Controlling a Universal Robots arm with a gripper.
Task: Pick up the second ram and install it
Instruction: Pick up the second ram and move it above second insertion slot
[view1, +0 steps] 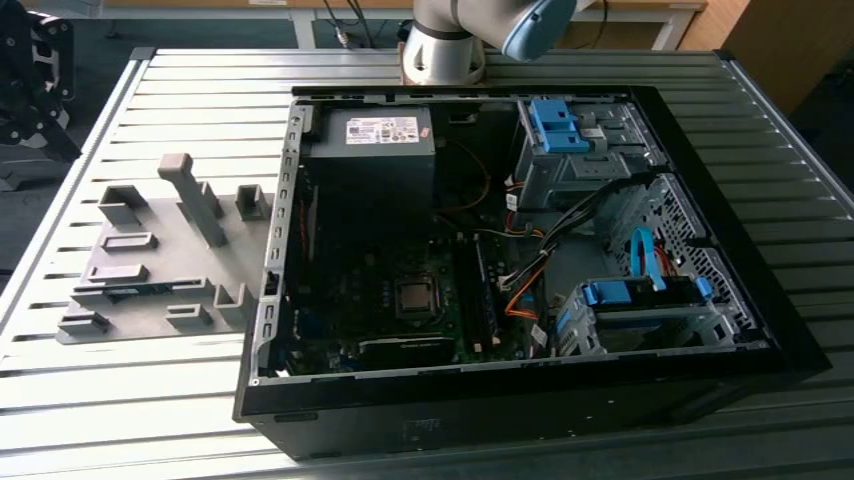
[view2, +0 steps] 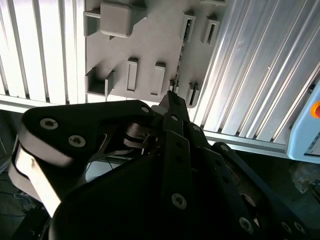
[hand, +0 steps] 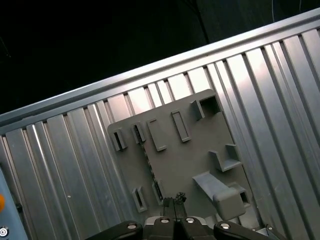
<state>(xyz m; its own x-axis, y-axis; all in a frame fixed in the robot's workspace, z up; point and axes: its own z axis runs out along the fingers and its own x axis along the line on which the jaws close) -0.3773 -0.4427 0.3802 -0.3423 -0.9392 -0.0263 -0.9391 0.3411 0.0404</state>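
Note:
The second ram (view1: 128, 291) is a thin blue-green stick standing on edge in a slot of the grey fixture tray (view1: 160, 250), on the exterior view's left. In both wrist views it appears as a narrow dark strip (hand: 150, 167) (view2: 181, 50) across the tray. My gripper (hand: 175, 200) hangs high above the tray with its black fingertips (view2: 171, 97) pressed together and nothing between them. The tips sit over the tray's edge, close to one end of the ram and well apart from it in height.
An open black computer case (view1: 521, 400) lies on the slatted metal table (view1: 160, 420), with the motherboard (view1: 414, 300), power supply (view1: 380, 135) and blue drive-bay latches (view1: 554, 125) inside. The arm's base (view1: 443, 50) stands at the table's far edge. Grey holders (hand: 225, 190) rise from the tray.

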